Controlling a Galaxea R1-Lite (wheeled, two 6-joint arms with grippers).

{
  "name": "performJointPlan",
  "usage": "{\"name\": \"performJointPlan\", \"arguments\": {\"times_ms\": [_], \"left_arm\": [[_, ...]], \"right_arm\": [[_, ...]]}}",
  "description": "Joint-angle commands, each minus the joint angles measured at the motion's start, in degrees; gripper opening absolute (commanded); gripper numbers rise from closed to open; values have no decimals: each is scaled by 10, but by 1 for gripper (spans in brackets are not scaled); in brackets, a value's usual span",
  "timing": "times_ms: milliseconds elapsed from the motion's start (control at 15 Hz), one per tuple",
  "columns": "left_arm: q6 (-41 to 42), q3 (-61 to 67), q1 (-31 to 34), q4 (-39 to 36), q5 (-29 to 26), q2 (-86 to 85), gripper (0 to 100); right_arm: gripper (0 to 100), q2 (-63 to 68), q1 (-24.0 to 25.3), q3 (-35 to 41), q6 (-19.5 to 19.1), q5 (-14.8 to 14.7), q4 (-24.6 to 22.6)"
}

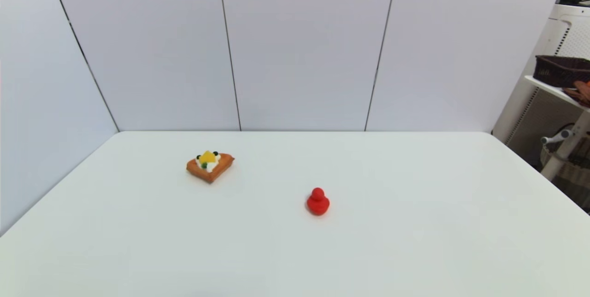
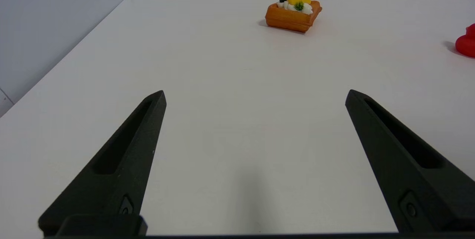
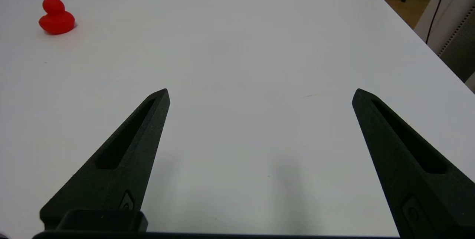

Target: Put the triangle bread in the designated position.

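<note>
Red duck figure [image 1: 317, 202], table [image 1: 415, 241], perhaps basket [image 1: 561, 70]

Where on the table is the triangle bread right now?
In the head view, the triangle bread lies on the white table, left of centre, behind and left of the red duck.

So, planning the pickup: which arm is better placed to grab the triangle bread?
Probably left. The triangle bread lies on the table's left half, ahead of the open left gripper; the right gripper faces only the red duck.

Triangle bread [image 1: 210, 167] flat on tabletop, left-centre, toppings up.
</note>
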Motion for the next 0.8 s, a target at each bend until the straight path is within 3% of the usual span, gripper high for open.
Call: {"name": "performJointPlan", "arguments": {"times_ms": [67,800], "left_arm": [[0,0,0,0,0,1,100],[0,0,0,0,0,1,100]], "right_arm": [[100,1,0,1,0,1,0],[100,0,0,1,0,1,0]]}}
